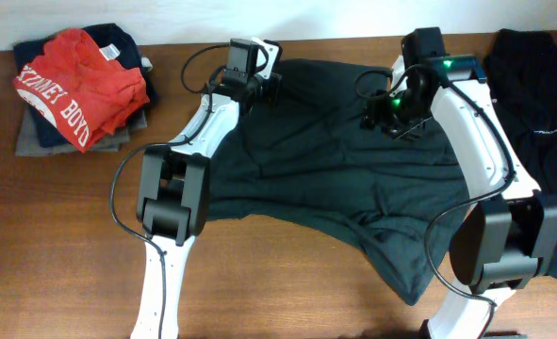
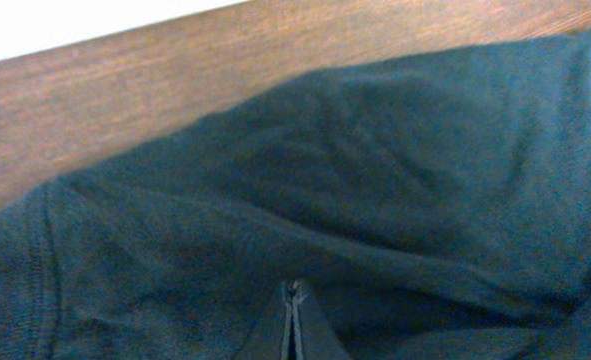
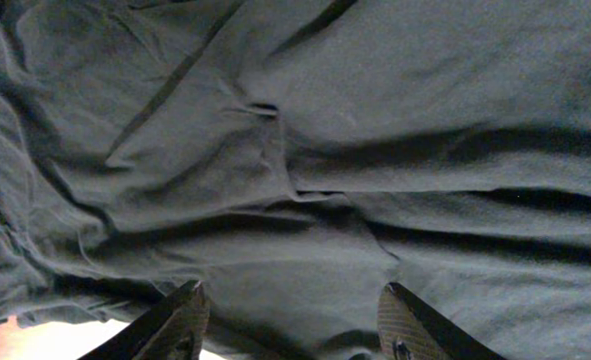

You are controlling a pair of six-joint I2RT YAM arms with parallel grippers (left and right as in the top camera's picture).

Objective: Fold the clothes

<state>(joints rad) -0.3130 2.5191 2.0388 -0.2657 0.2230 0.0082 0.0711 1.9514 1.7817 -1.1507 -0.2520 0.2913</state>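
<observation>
Brown wooden table point(image 1: 287, 282) carries everything. Dark grey-green T-shirt point(image 1: 335, 179) lies spread and rumpled across the centre, one corner trailing toward the near edge. White-and-black left arm point(image 1: 170, 202) and right arm point(image 1: 490, 160) both reach over it, w/ their bases covering the shirt's side edges. Black garment point(image 1: 532, 75) lies at the far right, partly under the right arm. Top left, well apart from the shirt, is a pile: red shirt w/ white lettering point(image 1: 80, 85) on top, navy cloth point(image 1: 118, 40) and grey cloth point(image 1: 33, 141) beneath.

Left gripper point(image 2: 293, 300) sits at the shirt's far edge, jaws pressed together; can't tell if cloth is caught between them. Right gripper point(image 3: 295, 330) hangs over wrinkled cloth, jaws well apart, holding nothing.
</observation>
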